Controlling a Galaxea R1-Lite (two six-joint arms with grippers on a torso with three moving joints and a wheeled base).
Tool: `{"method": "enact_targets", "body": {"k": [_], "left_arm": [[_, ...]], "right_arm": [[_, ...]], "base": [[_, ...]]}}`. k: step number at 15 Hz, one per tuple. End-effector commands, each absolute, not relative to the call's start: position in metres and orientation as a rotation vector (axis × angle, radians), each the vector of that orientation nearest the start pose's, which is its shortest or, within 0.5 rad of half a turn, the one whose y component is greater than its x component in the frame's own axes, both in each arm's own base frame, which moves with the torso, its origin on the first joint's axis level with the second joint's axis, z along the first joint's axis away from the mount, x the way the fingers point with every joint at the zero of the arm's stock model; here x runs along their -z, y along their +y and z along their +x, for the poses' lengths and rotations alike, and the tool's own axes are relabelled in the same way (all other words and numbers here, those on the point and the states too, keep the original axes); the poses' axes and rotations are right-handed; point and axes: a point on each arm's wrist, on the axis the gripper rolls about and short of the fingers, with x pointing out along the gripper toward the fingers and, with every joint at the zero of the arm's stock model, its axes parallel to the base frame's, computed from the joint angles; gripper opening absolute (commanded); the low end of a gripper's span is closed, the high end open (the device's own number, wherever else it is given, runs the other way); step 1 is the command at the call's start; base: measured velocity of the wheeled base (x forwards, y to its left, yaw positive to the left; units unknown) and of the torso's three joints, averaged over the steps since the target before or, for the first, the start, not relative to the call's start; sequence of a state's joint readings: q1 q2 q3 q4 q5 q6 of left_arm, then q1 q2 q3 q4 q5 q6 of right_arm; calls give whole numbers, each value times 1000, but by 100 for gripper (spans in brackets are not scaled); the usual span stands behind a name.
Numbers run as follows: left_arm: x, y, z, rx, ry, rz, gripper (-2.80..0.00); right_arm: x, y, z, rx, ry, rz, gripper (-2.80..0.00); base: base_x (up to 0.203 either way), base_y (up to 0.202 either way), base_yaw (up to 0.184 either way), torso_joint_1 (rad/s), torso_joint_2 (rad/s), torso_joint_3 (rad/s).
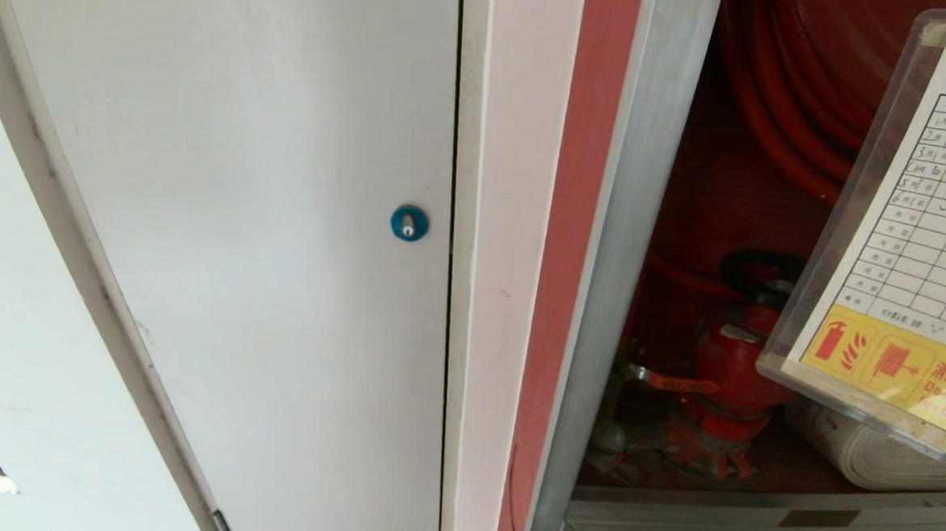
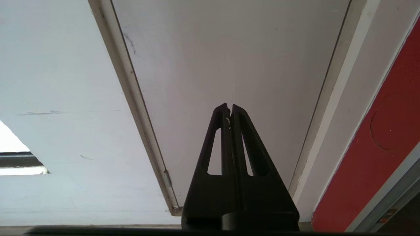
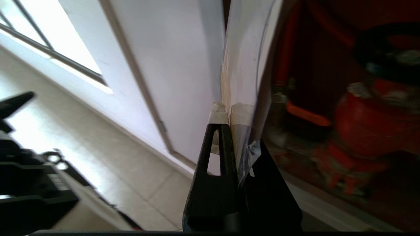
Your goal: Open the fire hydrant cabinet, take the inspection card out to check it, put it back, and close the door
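The card [image 1: 920, 232], a white sheet of ruled rows with ticks and a yellow warning strip along its lower edge, sits in a clear sleeve and is held up at the right of the head view, tilted, in front of the open cabinet [image 1: 645, 226]. Its printed face is turned toward the head camera, which fits the checking step of the task: the card is out of the cabinet and presented for reading.

The right gripper [image 3: 229, 113] is clenched on the sleeve's edge, seen edge-on in the right wrist view, with taped fingertips [image 3: 218, 113] pressing either side. Gripping at the edge leaves the printed table uncovered. The gripper itself lies outside the head view.

Behind the card the red interior is exposed: the hose reel [image 1: 781, 95] far and above, the valve [image 1: 730, 376] below, and the white rolled hose [image 1: 860, 456] on the floor of the compartment beneath the card's lower edge. The cabinet's door is not in view.

To the left stands the plain white door with its blue lock [image 1: 409, 222].

The left gripper [image 2: 229, 109] is closed and empty, parked facing that white door, well apart from the work.

Judged remaining: return the card, then close up.
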State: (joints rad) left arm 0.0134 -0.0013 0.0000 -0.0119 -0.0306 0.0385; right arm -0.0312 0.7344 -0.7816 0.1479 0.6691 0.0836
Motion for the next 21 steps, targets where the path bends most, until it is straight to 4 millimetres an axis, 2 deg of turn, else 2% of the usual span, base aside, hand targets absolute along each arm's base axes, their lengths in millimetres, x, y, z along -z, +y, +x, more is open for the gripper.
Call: {"method": "enact_targets", "body": {"k": [1,7,12,17,21], "left_arm": [[-75,-1,-22,17,-8,39,-280],[-75,-1,-22,17,-8,39,-280],[-75,-1,-22,17,-8,39,-280],[-75,-1,-22,17,-7,39,-280],[-75,-1,-22,17,-8,39,-280]], "right_arm": [[-274,10,50,-588,124,61,-280],[-267,-4,62,-390,145,-187,-280],[-262,-18,72,-228,180,-490,-280],[-268,-26,82,-127,180,-737,-280],[-289,-33,91,-17,173,-949,-280]], "base": [[0,0,0,0,0,0],[0,0,0,0,0,0],[0,0,0,0,0,0],[0,0,0,0,0,0],[0,0,0,0,0,0]]}}
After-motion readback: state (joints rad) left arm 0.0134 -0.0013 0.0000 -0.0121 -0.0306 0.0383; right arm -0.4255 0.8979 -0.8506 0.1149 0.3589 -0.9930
